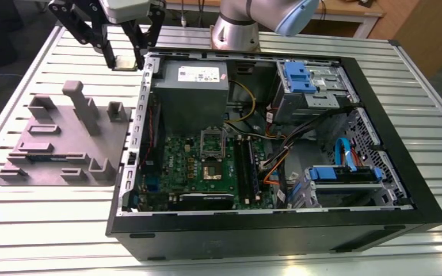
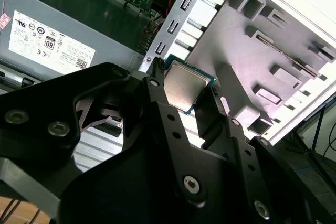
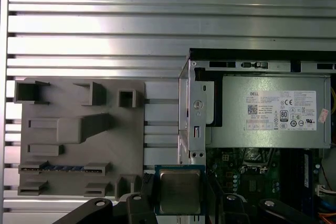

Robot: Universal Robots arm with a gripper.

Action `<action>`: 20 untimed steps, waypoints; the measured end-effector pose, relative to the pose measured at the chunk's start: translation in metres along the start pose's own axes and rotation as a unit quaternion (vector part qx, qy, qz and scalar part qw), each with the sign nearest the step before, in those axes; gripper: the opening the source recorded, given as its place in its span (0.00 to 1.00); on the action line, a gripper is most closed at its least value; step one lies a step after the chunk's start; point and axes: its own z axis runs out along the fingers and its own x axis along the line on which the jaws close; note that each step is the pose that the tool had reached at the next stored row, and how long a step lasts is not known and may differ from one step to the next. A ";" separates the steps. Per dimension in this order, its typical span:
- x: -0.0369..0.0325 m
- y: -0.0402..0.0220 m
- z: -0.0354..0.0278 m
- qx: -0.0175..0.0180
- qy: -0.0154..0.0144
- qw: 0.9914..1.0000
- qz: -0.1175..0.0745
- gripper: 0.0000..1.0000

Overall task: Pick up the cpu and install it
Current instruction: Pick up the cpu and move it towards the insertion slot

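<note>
cpu point(image 1: 126, 62): I am holding it aloft by the case wall point(image 1: 145, 92), beside the grey tray point(image 1: 48, 167).
gripper point(image 1: 126, 56): pinching the chip's edges.
Risk: I'm thinking a thin edge grip could be slipping, dropping it.

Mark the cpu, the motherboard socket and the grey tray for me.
cpu point(image 3: 179, 191): first wrist view, middle of its metal top.
socket point(image 1: 211, 170): exterior view, its dark centre.
grey tray point(image 1: 71, 138): exterior view, bare flat base.

Case wall point(image 1: 145, 86) beside pincer point(image 1: 126, 61), socket point(image 1: 211, 171) unobstructed
</note>
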 end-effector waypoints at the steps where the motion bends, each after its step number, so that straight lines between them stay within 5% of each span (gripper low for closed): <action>1: 0.0000 0.0000 0.0000 0.000 0.000 1.000 0.000 0.47; 20: -0.0013 -0.0027 -0.0001 0.000 0.000 1.000 0.000 0.47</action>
